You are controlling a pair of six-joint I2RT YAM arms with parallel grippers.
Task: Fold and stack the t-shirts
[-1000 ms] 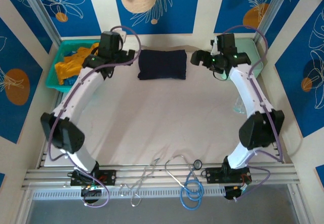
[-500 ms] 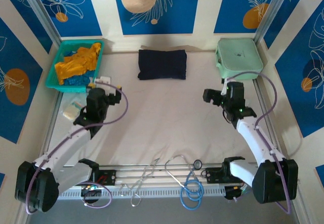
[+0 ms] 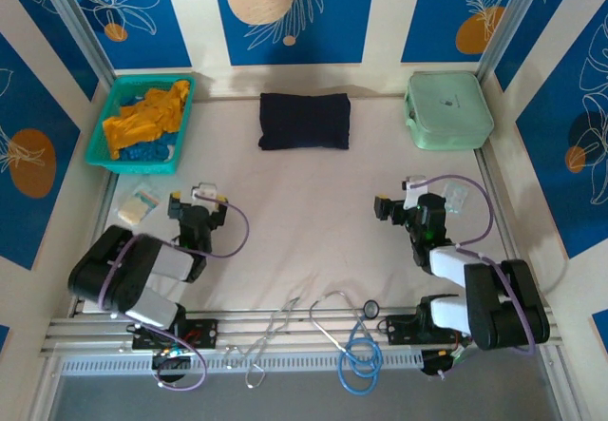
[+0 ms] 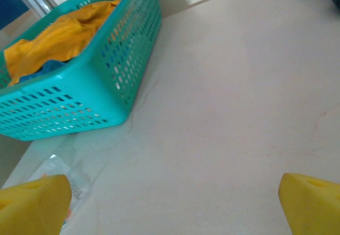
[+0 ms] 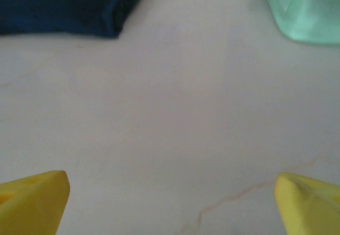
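Note:
A dark navy t-shirt (image 3: 305, 121) lies folded in a rectangle at the back middle of the table; its near corner (image 5: 64, 7) shows in the right wrist view. A mustard-orange t-shirt (image 3: 144, 117) lies crumpled over a bright blue one (image 3: 142, 153) in the teal basket (image 3: 106, 161); both show in the left wrist view, orange (image 4: 64, 33) and blue (image 4: 50, 68). My left gripper (image 3: 198, 202) is low over the near left of the table, open and empty, yellow fingertips (image 4: 32, 206) wide apart. My right gripper (image 3: 401, 202) hangs open and empty at the near right.
A mint-green hard case (image 3: 448, 109) stands at the back right, its edge (image 5: 303, 12) in the right wrist view. Small clear packets lie at the left edge (image 3: 139, 204) and the right edge (image 3: 458, 196). Cables and a stethoscope (image 3: 356, 340) lie along the front rail.
Both arms have pulled back from beside the folded navy shirt toward the near edge and folded down low. Both grippers stayed open. The navy shirt has not moved.

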